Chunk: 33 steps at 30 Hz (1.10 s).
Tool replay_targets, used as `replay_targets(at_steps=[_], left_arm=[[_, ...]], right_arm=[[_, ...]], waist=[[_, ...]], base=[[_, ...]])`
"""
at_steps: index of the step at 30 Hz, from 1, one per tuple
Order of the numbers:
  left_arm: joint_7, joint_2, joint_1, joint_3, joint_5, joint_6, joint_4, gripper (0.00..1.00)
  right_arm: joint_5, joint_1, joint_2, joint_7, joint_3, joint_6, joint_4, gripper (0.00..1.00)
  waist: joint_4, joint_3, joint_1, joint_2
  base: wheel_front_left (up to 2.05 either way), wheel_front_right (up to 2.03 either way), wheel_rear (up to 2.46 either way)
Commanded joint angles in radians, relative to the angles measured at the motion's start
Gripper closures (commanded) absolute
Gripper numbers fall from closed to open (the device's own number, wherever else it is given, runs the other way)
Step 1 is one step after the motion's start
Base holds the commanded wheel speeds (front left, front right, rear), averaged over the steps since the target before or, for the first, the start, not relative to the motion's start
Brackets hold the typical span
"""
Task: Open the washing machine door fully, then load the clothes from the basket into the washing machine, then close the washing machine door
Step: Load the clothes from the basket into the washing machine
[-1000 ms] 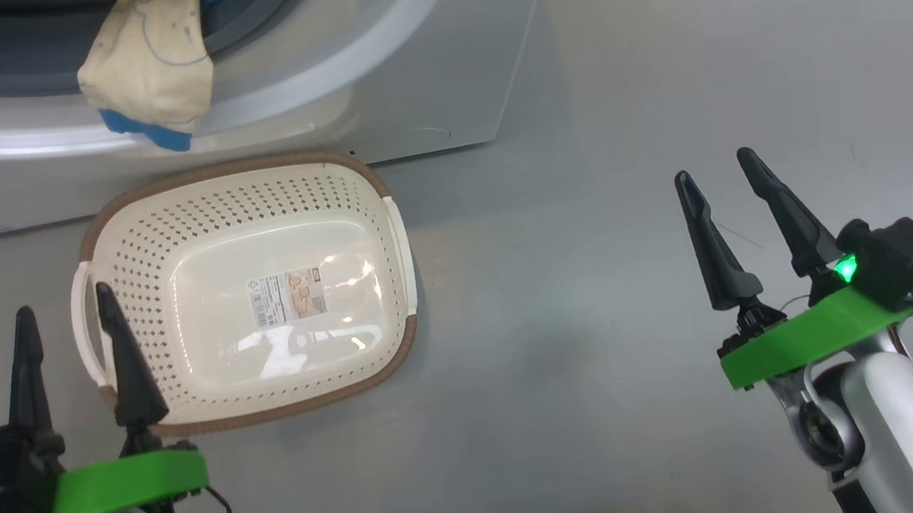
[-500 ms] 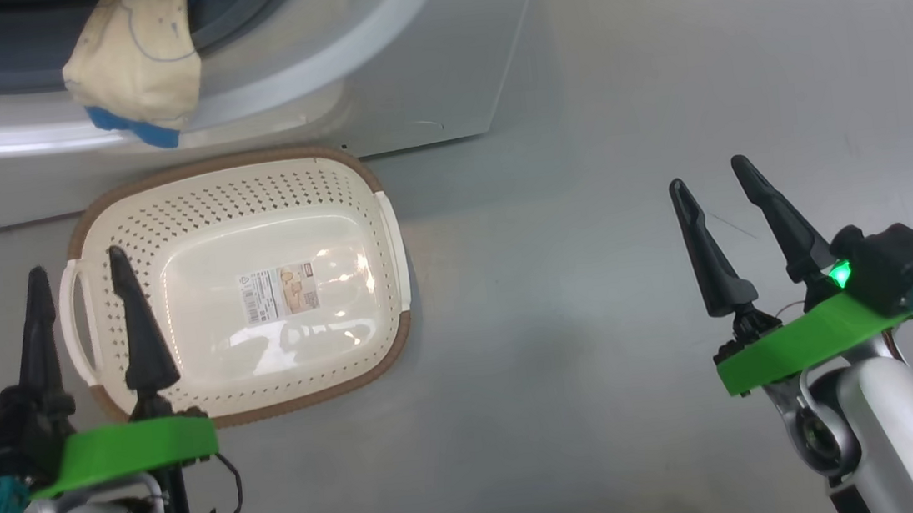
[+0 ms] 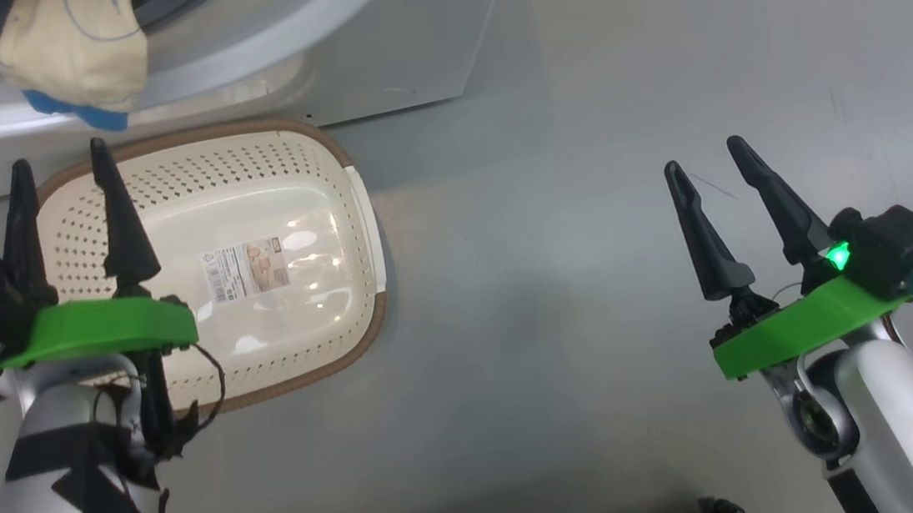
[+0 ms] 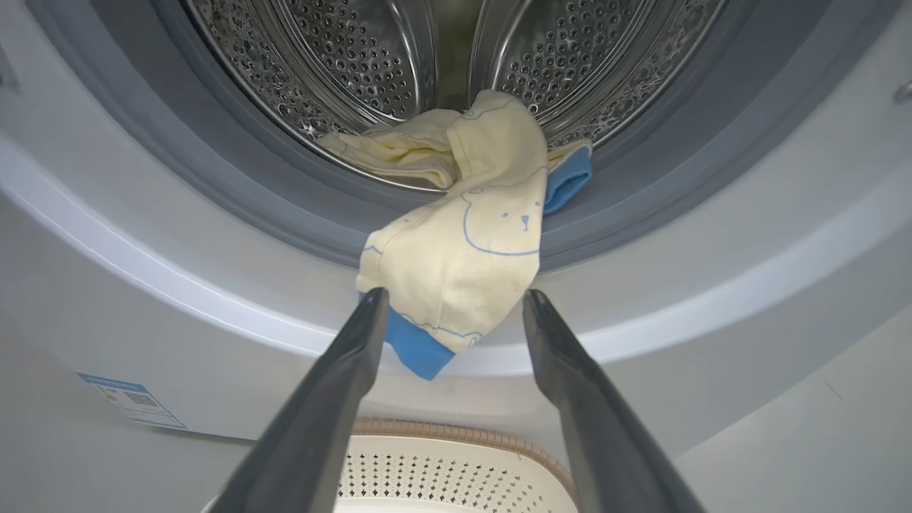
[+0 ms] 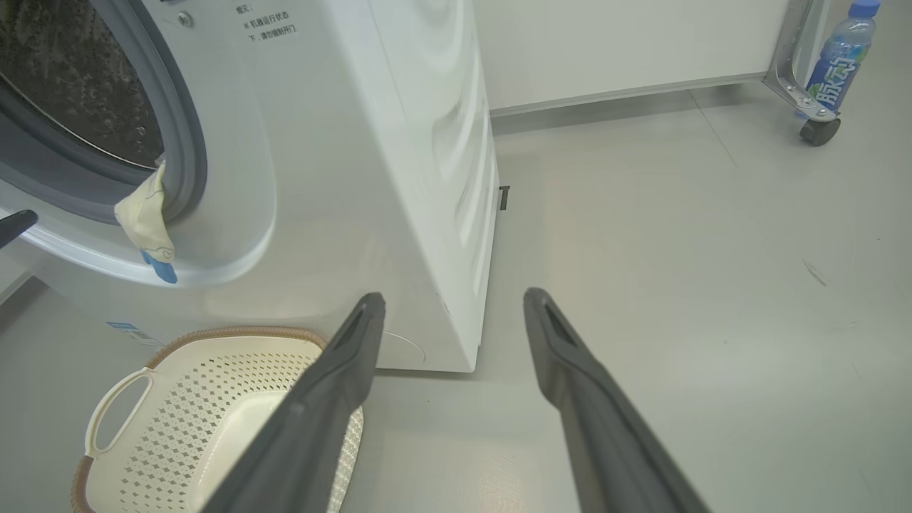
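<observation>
Mostly cropped, the washing machine (image 3: pixel 403 52) runs off the upper left of the head view, and the left wrist view's top edge cuts off the upper drum. Just below it on the floor sits the basket (image 3: pixel 288 159), its left end hidden behind the left gripper (image 3: pixel 57 155), whose fingers are spread and hold nothing. The clothes (image 4: pixel 463 263) hang over the grey gasket at the centre of the left wrist view, blue cuff lowest and part folded back inside; I cannot tell how many pieces. At the head view's lower right, the right gripper (image 3: pixel 703 156) is likewise spread and empty. The blue label (image 4: pixel 132 399) is unreadable.
</observation>
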Motion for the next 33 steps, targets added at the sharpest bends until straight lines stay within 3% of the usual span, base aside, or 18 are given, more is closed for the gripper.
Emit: replay_targets(at_steps=[1,15,33], left_arm=[[-0.002,0.029,-0.023,0.029,0.000,-0.006,-0.011,0.00],[-0.026,0.027,-0.219,0.014,-0.028,-0.072,0.187,0.00],[-0.041,0.044,-0.419,0.056,-0.047,-0.097,0.348,0.00]], right_arm=[[0.008,0.000,-0.013,-0.010,0.017,0.004,-0.027,0.00],[0.000,-0.027,-0.021,-0.010,0.006,0.004,-0.043,0.00],[0.000,-0.043,-0.021,-0.010,0.013,0.004,-0.046,0.00]], waist=[[-0.007,0.020,-0.0001,0.0000],[-0.017,0.134,-0.0001,0.0000],[-0.029,0.199,-0.0001,0.0000]], base=[[0.00,0.00,0.00],[0.00,0.00,0.00],[0.00,0.00,0.00]])
